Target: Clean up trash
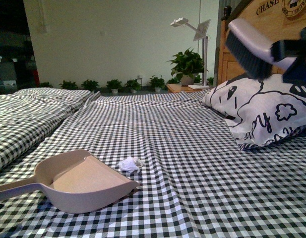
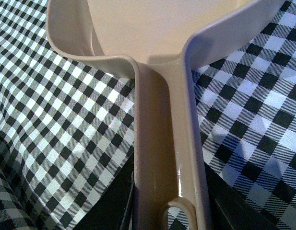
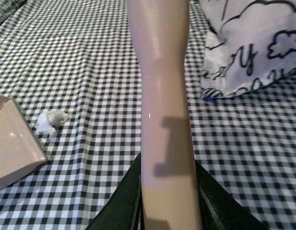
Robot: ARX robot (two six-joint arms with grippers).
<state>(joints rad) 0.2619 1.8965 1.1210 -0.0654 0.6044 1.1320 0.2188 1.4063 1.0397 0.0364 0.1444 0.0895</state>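
Observation:
The trash, a small crumpled white wad, lies on the checked sheet just beyond the lip of the pinkish-beige dustpan; the right wrist view shows the trash beside the dustpan's corner. My left gripper is shut on the dustpan handle, at the front left of the bed. High at the right, my right gripper is shut on the brush, its dark bristles in the air above the pillow. The brush handle runs down the middle of the right wrist view.
A large white pillow with black cartoon print lies at the right against a wooden headboard. The black-and-white checked sheet covers the bed. Potted plants and a white lamp stand at the back.

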